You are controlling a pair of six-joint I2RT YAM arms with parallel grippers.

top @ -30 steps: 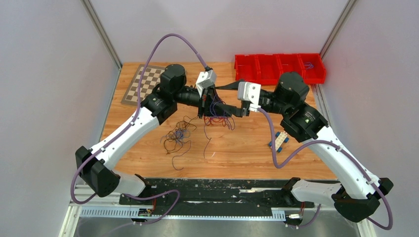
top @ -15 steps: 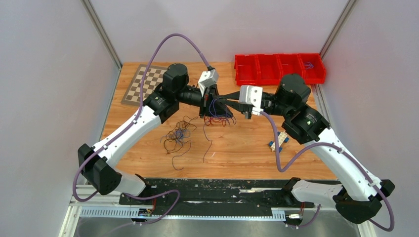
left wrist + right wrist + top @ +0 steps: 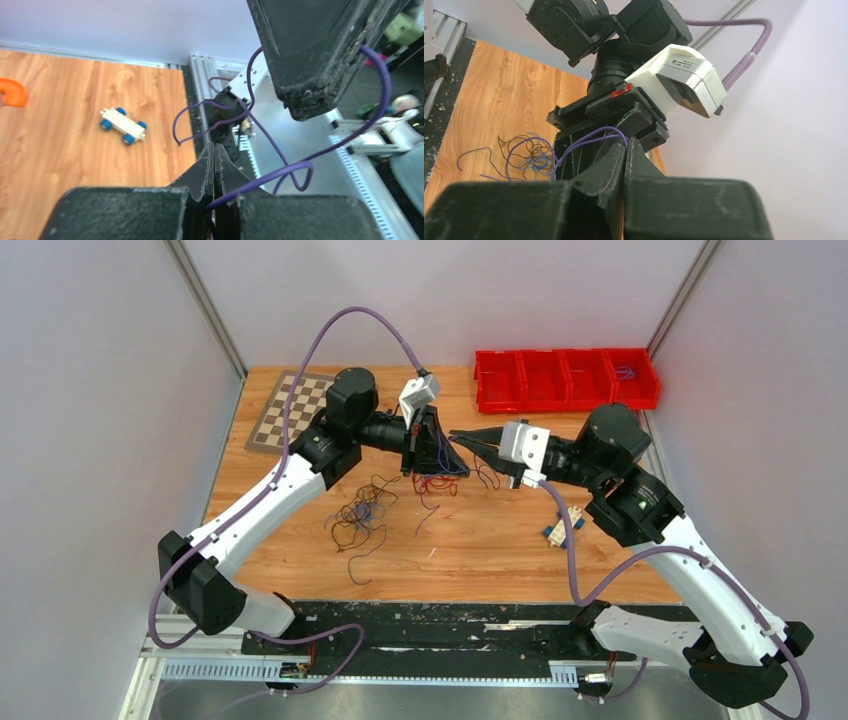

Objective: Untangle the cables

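Observation:
My left gripper [image 3: 460,468] and right gripper [image 3: 456,435] meet above the table's middle. In the left wrist view the left gripper [image 3: 214,150] is shut, and a purple cable [image 3: 280,172] comes out from between its fingers and loops up to the right gripper's finger [image 3: 310,55]. In the right wrist view the right gripper [image 3: 628,143] is shut on the purple cable [image 3: 589,137] at its tips. Red cables [image 3: 432,483] lie on the table below the left gripper. A loose tangle of dark brown and blue cables [image 3: 360,512] lies on the table; it also shows in the right wrist view [image 3: 526,152].
A red compartment bin [image 3: 565,378] stands at the back right. A chessboard [image 3: 295,410] lies at the back left. A small toy car with blue wheels [image 3: 562,527] sits under the right arm, also in the left wrist view [image 3: 123,126]. An orange piece [image 3: 12,92] lies nearby.

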